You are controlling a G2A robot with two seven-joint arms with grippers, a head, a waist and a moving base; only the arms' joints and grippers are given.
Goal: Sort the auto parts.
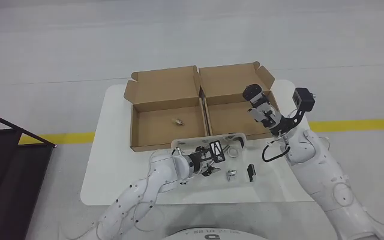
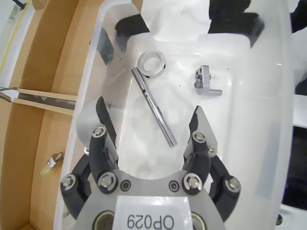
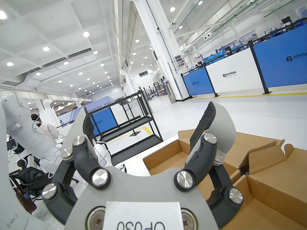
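One small part (image 1: pixel 179 120) is lying in the cardboard box (image 1: pixel 153 129); shaft (image 2: pixel 153 107), collar (image 2: pixel 151 63) and bracket (image 2: pixel 203 82) are waiting in the tray (image 2: pixel 251 132). The left pincer (image 2: pixel 149 105) and right pincer (image 3: pixel 148 110) are gaping, empty.

Silver rod (image 2: pixel 153 107) and ring (image 2: pixel 156 72); brown cardboard boxes (image 1: pixel 165 90).

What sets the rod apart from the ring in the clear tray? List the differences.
The rod is long and thin; the ring is short and round with an open centre. The rod lies slantwise on its side; the ring lies flat, hole up. The rod reaches closer to the left pincer than the ring. Both are shiny metal with small side holes, in the tray.
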